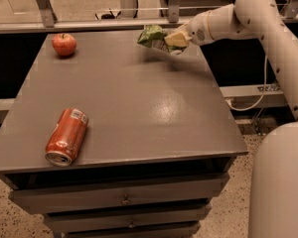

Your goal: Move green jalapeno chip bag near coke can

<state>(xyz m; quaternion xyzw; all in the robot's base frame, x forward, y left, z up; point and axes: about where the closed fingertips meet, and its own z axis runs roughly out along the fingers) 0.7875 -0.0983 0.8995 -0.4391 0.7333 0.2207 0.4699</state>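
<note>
Gripper (173, 40) w/ green jalapeno chip bag (150, 34) far right; tabletop (139, 103) to coke can (66, 137) open; 1 apple (64, 44) far-left.

A red apple (64, 44) is seen upright near the far left corner of a grey table (139, 108), with its stem pointed up. A dull sheen is shown on the tabletop just right of its middle. Drawers (89, 200) with small knobs are set under the top. A speckled floor (5, 217) is seen below. A metal rail (89, 26) is run behind the far edge, and a pale cable (264, 78) is hung at the right.
</note>
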